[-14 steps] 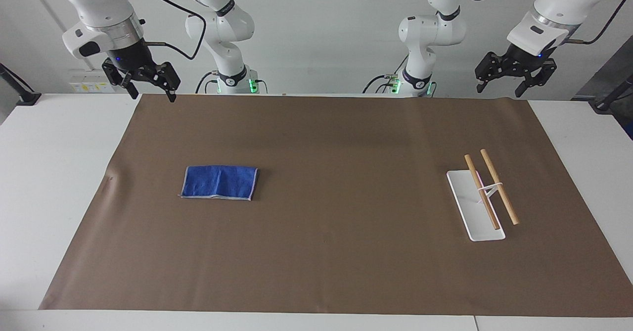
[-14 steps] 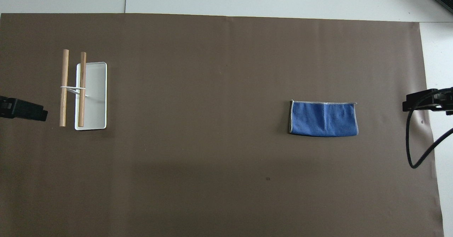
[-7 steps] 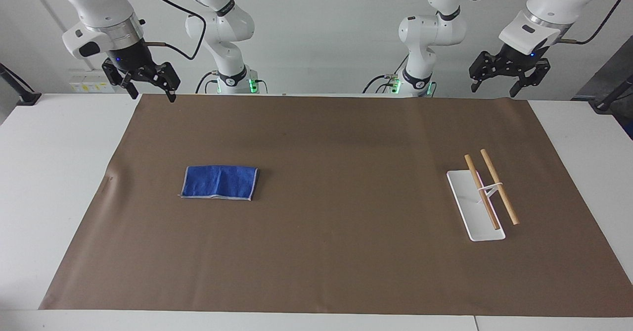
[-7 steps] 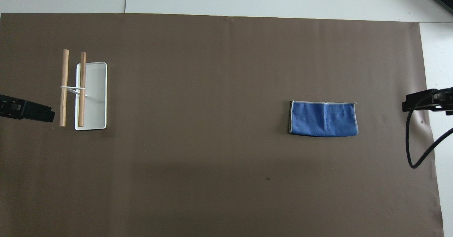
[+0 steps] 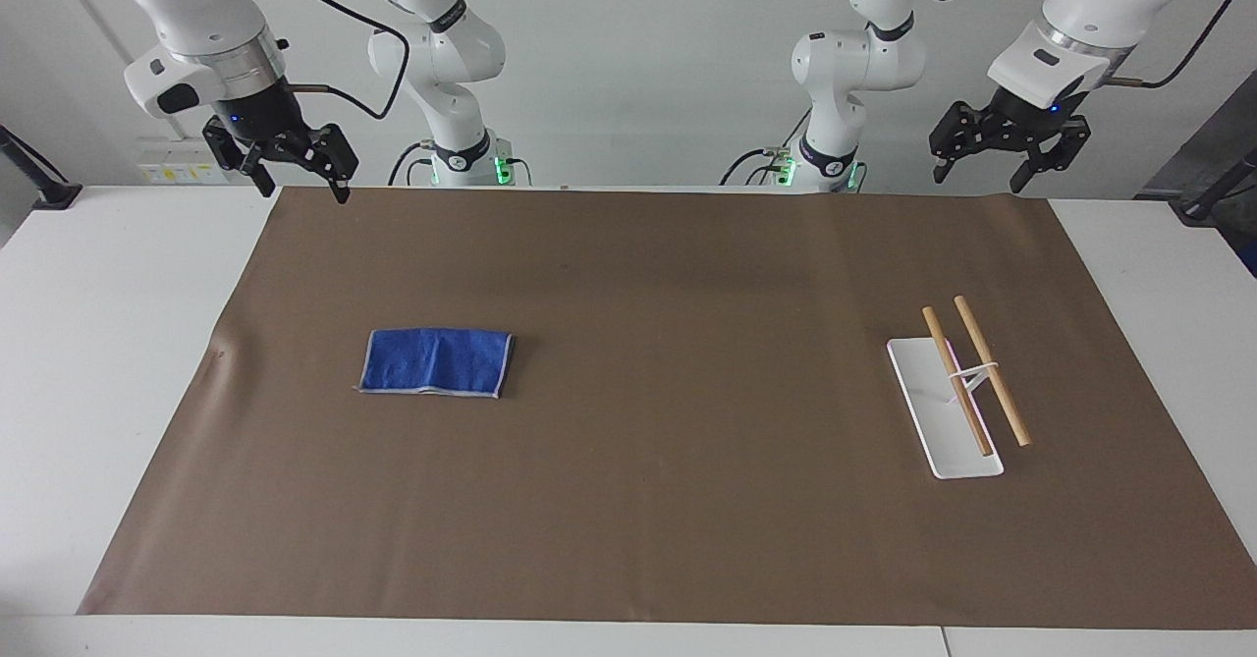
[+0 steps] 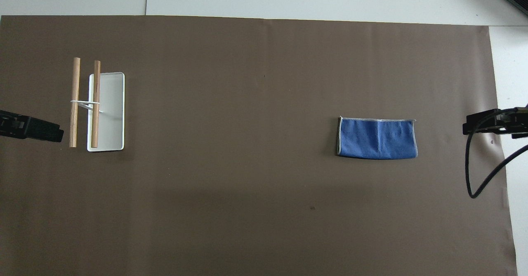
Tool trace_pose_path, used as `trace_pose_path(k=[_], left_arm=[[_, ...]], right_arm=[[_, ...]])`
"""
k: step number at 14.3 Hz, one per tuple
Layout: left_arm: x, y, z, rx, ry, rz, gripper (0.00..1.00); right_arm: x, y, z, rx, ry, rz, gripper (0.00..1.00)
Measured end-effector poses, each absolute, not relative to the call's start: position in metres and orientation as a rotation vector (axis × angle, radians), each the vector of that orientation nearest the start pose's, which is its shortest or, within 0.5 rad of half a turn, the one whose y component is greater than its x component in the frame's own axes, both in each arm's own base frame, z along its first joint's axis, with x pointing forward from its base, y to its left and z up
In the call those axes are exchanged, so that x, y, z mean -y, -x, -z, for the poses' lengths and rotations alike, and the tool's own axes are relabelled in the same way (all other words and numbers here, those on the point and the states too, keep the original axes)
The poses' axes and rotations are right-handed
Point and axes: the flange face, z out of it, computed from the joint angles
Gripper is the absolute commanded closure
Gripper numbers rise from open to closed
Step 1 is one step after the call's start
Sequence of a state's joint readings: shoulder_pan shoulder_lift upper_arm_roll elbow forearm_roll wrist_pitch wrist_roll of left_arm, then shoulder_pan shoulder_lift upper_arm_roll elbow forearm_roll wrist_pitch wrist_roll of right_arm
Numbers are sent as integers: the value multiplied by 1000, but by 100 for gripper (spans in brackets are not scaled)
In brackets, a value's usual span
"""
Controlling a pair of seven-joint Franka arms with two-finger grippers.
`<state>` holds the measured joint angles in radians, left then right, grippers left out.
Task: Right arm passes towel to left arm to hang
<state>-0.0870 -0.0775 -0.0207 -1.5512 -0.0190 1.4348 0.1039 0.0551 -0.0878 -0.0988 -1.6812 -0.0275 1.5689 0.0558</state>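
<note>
the towel lies flat on the brown mat toward the right arm's end of the tabletop, folded into a rectangle. its long axis runs along the length of the tabletop, from one arm's end toward the other, with the short sides facing the two ends. pale edging shows along the edge farther from the robots and on the short side toward the left arm's end.

the right gripper hangs in the air over the mat at its own end, midway along the short side, fingers spread apart and holding nothing, well apart from the towel. the left gripper hangs over the mat at the left arm's end, fingers also apart and empty.

a towel rack stands on the mat toward the left arm's end: a white base with two wooden rods above it, their long axes pointing away from the robots, crosswise to the towel's.
</note>
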Motion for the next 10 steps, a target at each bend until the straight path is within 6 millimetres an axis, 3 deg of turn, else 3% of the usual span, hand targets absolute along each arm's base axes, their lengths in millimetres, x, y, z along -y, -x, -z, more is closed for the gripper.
trace_pose_path(k=[4,8,10], left_arm=[[51,-513,-663,-314,3143,-65,0],[45,-512,-664,-297,3145,-70,0],[45,-511,-665,-297,3145,-72,0]], right_arm=[[15,-542,-578,-113,3160,23,0],[-21,-573,-488,-15,3166,79,0],[-28,-580,-441,3,3171,62,0]])
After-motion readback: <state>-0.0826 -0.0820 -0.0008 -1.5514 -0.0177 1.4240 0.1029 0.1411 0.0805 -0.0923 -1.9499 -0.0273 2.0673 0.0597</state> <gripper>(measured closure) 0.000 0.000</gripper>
